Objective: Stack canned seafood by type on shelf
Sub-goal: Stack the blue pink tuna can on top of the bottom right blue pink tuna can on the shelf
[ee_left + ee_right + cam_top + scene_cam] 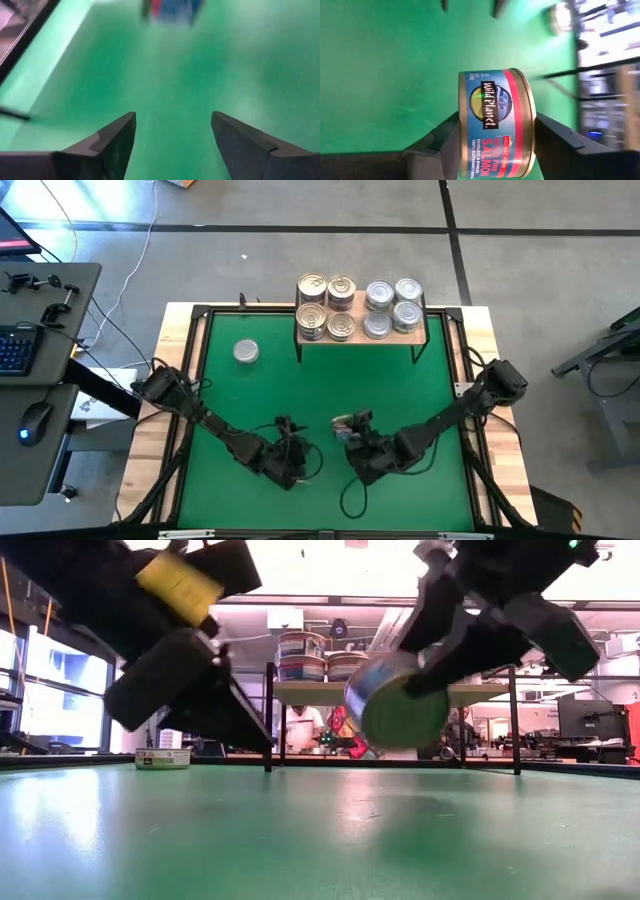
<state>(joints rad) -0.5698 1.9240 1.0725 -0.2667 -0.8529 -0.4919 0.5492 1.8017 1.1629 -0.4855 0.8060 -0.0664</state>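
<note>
tins (327,305) are mostly sitting on the shelf (413,330) already; your right gripper (495,135) is clamping a salmon tin (497,125) (left gripper (172,145) gaping empty), one tin (246,352) waiting beside the shelf.

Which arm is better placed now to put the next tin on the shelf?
The right arm, probably. Its tool already holds a salmon tin above the green mat. The left tool is open and empty, and the one loose tin lies away from it, near the shelf.
</note>
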